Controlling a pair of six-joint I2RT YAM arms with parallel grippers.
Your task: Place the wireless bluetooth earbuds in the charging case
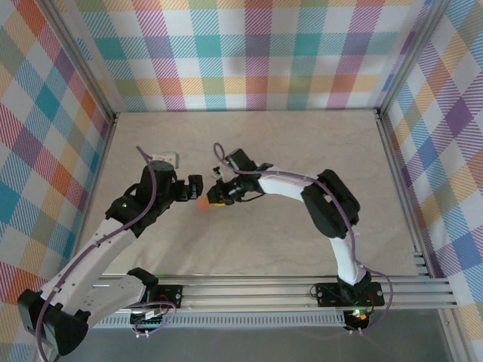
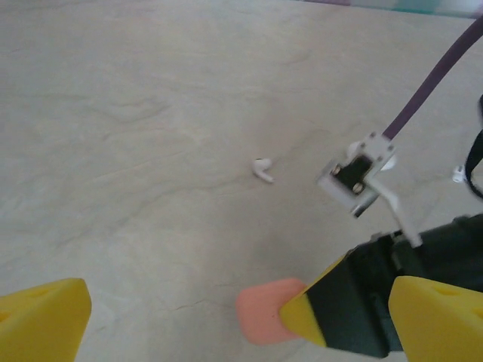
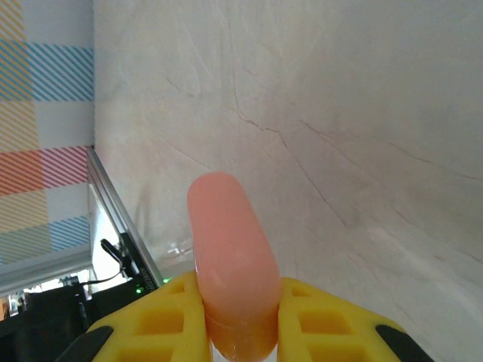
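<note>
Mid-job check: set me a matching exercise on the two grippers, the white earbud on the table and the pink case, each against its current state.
Things:
1. left gripper
2. right gripper
3. small white stemmed plastic earbud
4. salmon-pink rounded plastic charging case

States:
a. pinched between yellow fingers
b. lying loose on the pale marbled table
c. fingers shut on something
d. fingers spread wide, holding nothing

Pairs: 1-d, 2-c, 3-b, 4-a.
</note>
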